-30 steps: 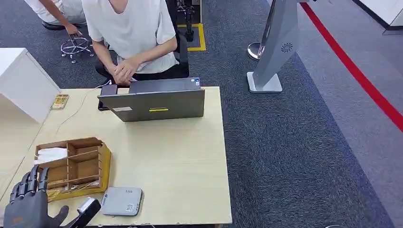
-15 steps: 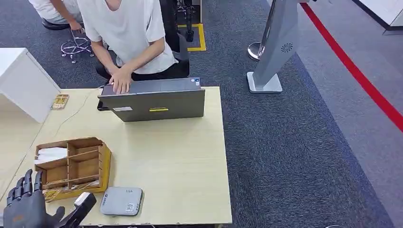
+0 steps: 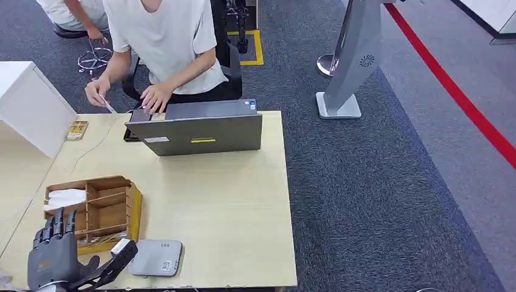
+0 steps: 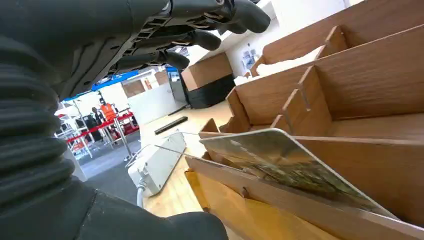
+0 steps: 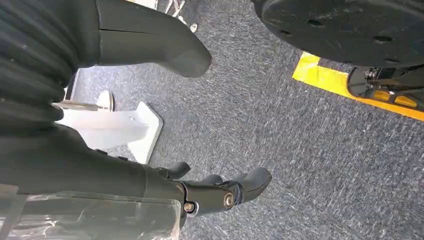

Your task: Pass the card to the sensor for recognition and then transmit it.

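One laptop (image 3: 198, 131), one sensor (image 3: 156, 258), one organizer (image 3: 93, 213) — two people (image 3: 167, 42).

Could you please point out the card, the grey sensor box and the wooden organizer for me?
card (image 4: 280, 160), left wrist view, its printed face.
grey sensor box (image 3: 156, 257), head view, top panel.
wooden organizer (image 3: 135, 210), head view, right side wall.

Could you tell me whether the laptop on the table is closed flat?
No, the laptop stands open, its lid raised toward the robot while a person works behind it.
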Available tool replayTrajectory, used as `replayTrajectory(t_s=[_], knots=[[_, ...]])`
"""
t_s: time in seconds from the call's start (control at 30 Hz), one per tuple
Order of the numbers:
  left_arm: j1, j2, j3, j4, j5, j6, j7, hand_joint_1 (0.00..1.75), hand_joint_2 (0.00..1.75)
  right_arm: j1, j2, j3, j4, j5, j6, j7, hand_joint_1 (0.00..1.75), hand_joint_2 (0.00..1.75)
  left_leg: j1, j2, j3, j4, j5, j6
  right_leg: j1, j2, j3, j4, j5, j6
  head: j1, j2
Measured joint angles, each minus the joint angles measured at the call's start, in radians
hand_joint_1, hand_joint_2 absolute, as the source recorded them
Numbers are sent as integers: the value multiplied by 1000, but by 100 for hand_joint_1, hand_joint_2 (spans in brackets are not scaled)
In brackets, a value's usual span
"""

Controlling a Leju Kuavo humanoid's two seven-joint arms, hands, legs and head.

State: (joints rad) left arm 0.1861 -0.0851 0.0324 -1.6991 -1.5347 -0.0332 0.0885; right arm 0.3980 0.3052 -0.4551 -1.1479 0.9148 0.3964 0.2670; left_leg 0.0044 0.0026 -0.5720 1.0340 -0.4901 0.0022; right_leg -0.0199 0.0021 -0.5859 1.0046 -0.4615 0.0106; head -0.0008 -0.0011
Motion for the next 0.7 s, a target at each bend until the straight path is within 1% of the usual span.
replayTrajectory(t_s=[0.23,0.53,0.57,0.7], knots=[[-2,1,-22,3,0,-8,1,0,175,-1,0,0,1,-9,0,-7,0,175,0,0,0,0,0,0,0,0,0,0,0,0,0,0],[-2,3,-26,3,0,-10,7,2,175,-2,0,0,5,-10,0,-17,0,175,0,0,0,0,0,0,0,0,0,0,0,0,0,0],[-2,3,-26,3,0,-10,9,175,175,-2,0,0,6,-10,0,-17,0,175,0,0,0,0,0,0,0,0,0,0,0,0,0,0],[-2,3,-26,5,0,-22,-1,175,175,-4,0,0,7,3,5,-18,0,175,0,0,0,0,0,0,0,0,0,0,0,0,0,0]])
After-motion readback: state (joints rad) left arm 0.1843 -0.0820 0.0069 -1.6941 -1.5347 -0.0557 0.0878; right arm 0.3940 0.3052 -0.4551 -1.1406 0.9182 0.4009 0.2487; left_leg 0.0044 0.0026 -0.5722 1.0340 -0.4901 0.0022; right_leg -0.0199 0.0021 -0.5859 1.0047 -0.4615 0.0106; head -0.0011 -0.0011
